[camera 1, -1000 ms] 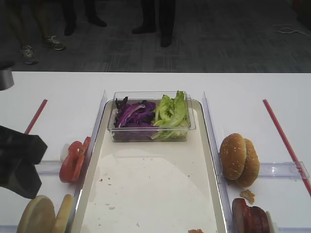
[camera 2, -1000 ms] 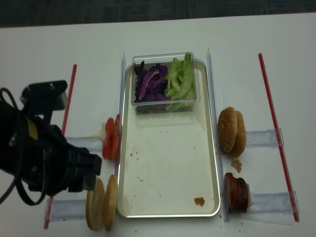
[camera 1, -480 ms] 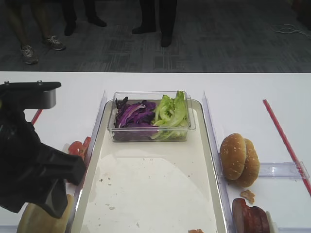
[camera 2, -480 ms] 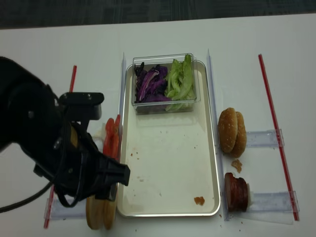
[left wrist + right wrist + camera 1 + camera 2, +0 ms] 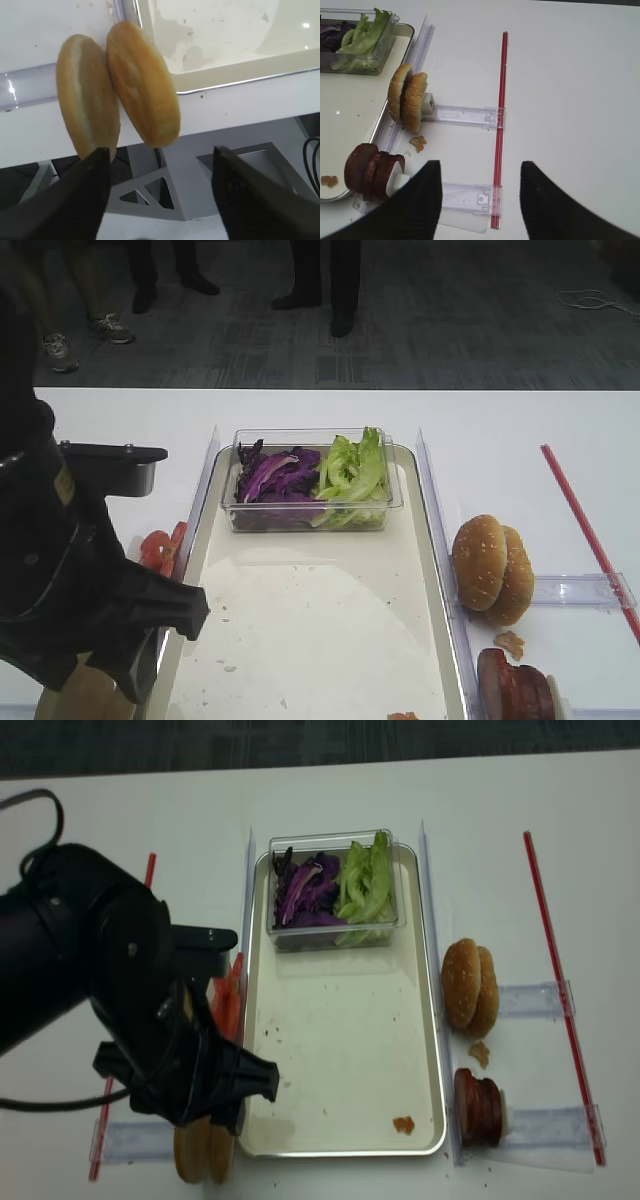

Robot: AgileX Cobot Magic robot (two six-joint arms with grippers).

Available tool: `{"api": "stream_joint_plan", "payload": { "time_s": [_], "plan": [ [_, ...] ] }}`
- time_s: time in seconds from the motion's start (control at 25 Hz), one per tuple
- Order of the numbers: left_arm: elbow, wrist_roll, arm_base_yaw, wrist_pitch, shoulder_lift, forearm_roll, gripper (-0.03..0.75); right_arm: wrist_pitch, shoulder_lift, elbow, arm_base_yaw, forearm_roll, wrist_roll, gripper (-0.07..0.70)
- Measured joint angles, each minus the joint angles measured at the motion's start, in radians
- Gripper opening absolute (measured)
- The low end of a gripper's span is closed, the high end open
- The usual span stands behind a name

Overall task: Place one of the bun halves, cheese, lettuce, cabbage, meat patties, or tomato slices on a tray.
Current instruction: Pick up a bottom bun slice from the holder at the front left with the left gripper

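Bun halves (image 5: 117,87), two of them, stand on edge side by side just off the tray's (image 5: 340,1050) near-left corner, and the left gripper (image 5: 157,192) has swung in over them from close by on the left to right above the pair. Its jaws are part open, one finger to each side of the buns, holding nothing (that reads to me as the line-up for a pick, with the closing still to come). Nothing from the stacks has reached the tray yet: it carries only crumbs, an orange scrap near its front edge, and the clear tub (image 5: 310,480) at the far end with one heap of purple cabbage (image 5: 275,475) beside one bunch of lettuce (image 5: 352,470). Tomato slices (image 5: 226,1000) sit just left of the tray, partly behind the arm, too hidden to count. Across on the right, two sesame bun pieces (image 5: 409,97) and about four meat patties (image 5: 372,167). The right gripper (image 5: 480,200) hangs parked and empty, jaws apart, over bare table.
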Motion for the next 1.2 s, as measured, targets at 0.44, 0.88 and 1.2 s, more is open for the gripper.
{"api": "stream_joint_plan", "payload": {
  "time_s": [0.44, 0.88, 1.2],
  "plan": [
    [0.000, 0.000, 0.000, -0.071, 0.122, 0.000, 0.414, 0.000, 0.000, 0.000, 0.000, 0.000, 0.000, 0.384],
    [-0.002, 0.000, 0.000, -0.091, 0.222, 0.002, 0.412, 0.000, 0.000, 0.000, 0.000, 0.000, 0.000, 0.384],
    [-0.002, -0.021, 0.000, -0.091, 0.224, 0.018, 0.306, 0.000, 0.000, 0.000, 0.000, 0.000, 0.000, 0.384]
  ]
}}
